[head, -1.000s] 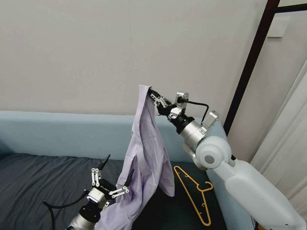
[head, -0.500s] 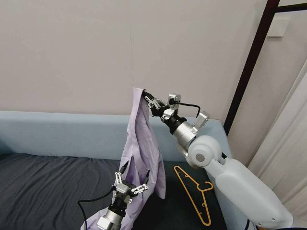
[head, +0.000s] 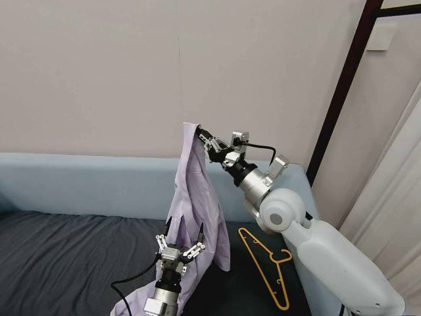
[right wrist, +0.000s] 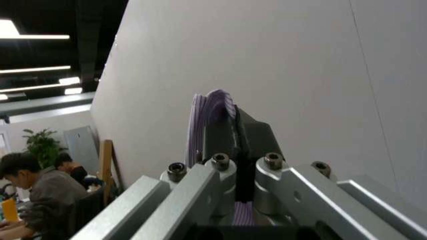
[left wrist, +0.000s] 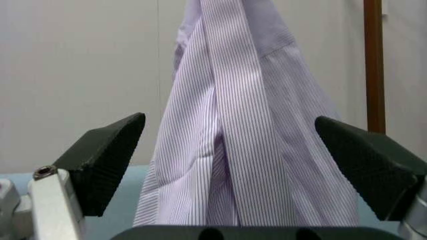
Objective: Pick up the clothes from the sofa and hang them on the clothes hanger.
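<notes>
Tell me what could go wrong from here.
The right gripper pinches only a small fold at the top of the lilac striped shirt; it could slip out. The open left gripper faces bunched folds and may catch several layers. The yellow wire hanger lies on the blue sofa, unheld.

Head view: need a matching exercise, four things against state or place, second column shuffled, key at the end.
Things:
1. shirt
2. hanger
3. left gripper
4. right gripper

States or places:
A. lying flat on the sofa seat
B. open, low down at the hanging cloth
C. lilac striped, dangling from its top
D. shut on cloth, raised high by the wall

Pairs: 1-C, 2-A, 3-B, 4-D
</notes>
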